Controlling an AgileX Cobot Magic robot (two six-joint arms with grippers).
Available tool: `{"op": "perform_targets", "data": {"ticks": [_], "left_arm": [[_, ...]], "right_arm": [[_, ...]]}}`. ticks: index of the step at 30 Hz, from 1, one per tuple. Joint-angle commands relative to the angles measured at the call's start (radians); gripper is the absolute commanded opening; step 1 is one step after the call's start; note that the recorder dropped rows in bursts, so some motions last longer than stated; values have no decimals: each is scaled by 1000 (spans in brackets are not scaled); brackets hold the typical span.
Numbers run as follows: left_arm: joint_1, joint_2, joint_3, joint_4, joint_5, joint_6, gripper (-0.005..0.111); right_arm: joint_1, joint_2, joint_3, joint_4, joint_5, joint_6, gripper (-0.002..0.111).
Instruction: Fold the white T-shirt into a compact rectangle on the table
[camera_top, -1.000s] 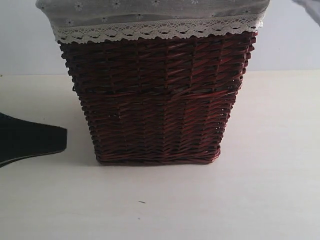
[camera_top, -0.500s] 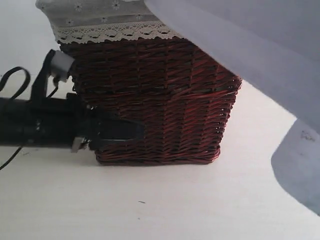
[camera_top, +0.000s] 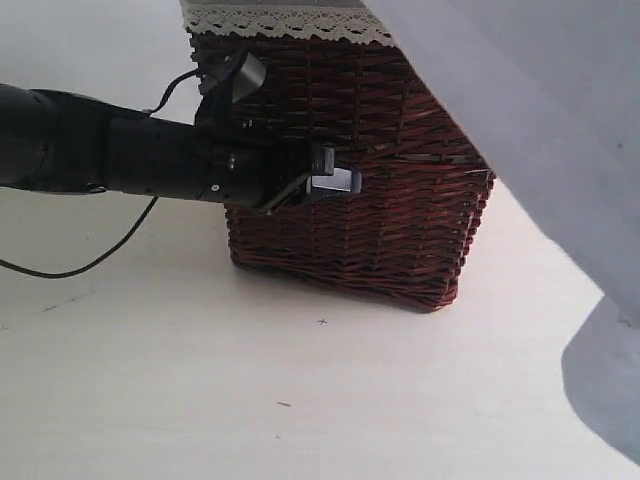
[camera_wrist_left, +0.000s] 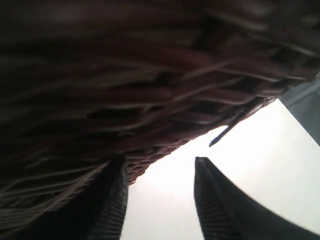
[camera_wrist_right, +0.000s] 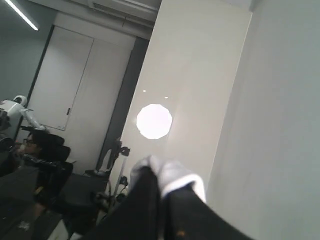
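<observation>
On the left of the table (camera_top: 150, 400), the left gripper (camera_wrist_left: 160, 160) sits close against the near wall of the basket (camera_top: 400, 200). Its jaws are parted with nothing between them (only pale tabletop shows through the gap). At the right, the shirt (camera_top: 520, 100) hangs in the air, covering the basket's upper right corner. A bunch of its cloth is pinched in the closed right gripper (camera_wrist_right: 159, 187).

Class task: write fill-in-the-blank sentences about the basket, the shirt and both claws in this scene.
The dark basket is woven from ____.
Its rim carries a trim of white ____.
The right claw is shut on the ____ T-shirt.
The left claw stands ____ beside the basket.
Missing words: wicker, lace, white, open.
</observation>
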Motion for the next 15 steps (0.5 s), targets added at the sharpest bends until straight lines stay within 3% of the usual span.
{"op": "perform_targets", "data": {"ticks": [1,6,12,15], "left_arm": [[4,-28,-26,-16,14,-5,43],[49,-127,-26,27,180,-44,43],[128,-307,-26,251,326,-178,43],[169,-411,-26,360,344,-243,43]], "right_arm": [[-4,-11,-21,22,57,134,0],[-4,-11,-21,-7,57,225,0],[-4,10,-19,-490,57,339,0],[-4,54,-19,-501,57,368,0]]}}
